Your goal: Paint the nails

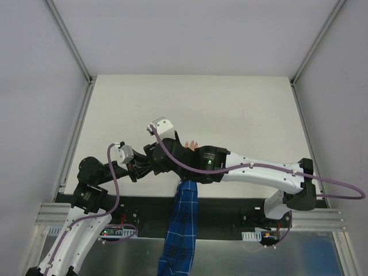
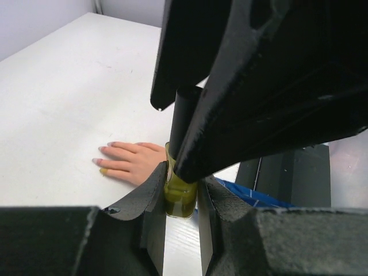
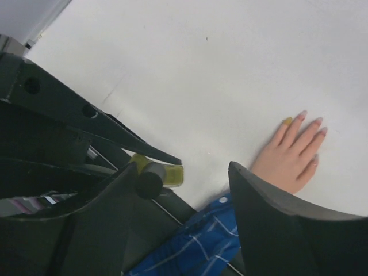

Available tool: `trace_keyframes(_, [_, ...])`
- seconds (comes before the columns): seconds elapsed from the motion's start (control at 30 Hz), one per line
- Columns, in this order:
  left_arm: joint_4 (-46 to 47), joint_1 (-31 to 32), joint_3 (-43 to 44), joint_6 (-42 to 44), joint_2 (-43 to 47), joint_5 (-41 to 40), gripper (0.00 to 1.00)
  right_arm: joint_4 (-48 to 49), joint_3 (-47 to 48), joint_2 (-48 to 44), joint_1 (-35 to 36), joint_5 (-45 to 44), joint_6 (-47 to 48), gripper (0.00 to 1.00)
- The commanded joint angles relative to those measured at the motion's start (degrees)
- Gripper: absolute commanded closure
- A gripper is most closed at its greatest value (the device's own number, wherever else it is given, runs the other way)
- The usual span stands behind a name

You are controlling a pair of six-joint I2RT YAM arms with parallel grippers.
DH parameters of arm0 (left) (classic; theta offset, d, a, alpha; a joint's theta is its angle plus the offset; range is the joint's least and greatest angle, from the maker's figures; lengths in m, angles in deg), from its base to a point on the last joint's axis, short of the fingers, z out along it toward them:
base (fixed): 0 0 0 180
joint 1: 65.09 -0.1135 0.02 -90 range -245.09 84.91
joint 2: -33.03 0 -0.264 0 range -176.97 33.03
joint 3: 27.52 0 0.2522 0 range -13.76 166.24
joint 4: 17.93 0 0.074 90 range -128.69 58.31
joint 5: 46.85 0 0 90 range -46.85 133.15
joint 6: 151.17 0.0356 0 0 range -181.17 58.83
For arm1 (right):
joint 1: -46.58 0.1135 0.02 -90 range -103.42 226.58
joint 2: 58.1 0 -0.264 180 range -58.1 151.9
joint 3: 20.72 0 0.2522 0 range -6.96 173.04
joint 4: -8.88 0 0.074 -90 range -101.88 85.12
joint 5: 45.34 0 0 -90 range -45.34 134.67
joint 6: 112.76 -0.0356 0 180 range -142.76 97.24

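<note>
The mannequin hand (image 2: pixel 129 162) lies palm down on the white table, with its blue plaid sleeve (image 1: pixel 184 224) running toward the near edge. Its nails (image 3: pixel 318 121) are pale pink, except one that is yellow (image 3: pixel 287 121), also seen in the left wrist view (image 2: pixel 103 171). My left gripper (image 2: pixel 181 179) is shut on the yellow-green polish bottle (image 2: pixel 179 202), upright in the air left of the hand. My right gripper (image 3: pixel 184 168) is open above it. The bottle's black cap (image 3: pixel 149 184) sits against the right gripper's left finger, with a wide gap to the other finger. In the top view both grippers overlap beside the hand (image 1: pixel 191 145).
The white table (image 1: pixel 230 109) stretches beyond the hand, framed by aluminium rails (image 1: pixel 72 146). The black base strip (image 1: pixel 230 207) and the sleeve lie along the near edge. The right arm (image 1: pixel 259 172) reaches leftward across the hand's wrist.
</note>
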Motion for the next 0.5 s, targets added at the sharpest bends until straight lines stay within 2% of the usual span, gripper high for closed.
trace_keyframes(0.0, [6.4, -0.1, 3.3, -0.5, -1.7, 4.1, 1.00, -3.6, 1.7, -5.9, -0.7, 8.1, 12.4, 0.27])
trace_keyframes(0.17, [8.2, -0.1, 3.4, -2.8, -3.3, 10.1, 1.00, -4.8, 1.0, -9.9, -2.4, 24.9, 24.3, 0.22])
trace_keyframes(0.3, [15.6, -0.1, 2.4, -7.9, -6.1, 17.1, 1.00, -3.5, -1.7, -12.9, -5.8, 39.4, 33.7, 0.22])
trace_keyframes(0.33, [16.9, -0.1, 2.1, -8.8, -6.5, 18.7, 1.00, -2.6, -1.9, -13.0, -6.5, 44.1, 34.6, 0.24])
trace_keyframes(0.47, [21.0, 0.0, 1.4, -12.8, -7.7, 21.5, 1.00, -1.5, -0.7, -11.7, -10.4, 51.8, 37.4, 0.42])
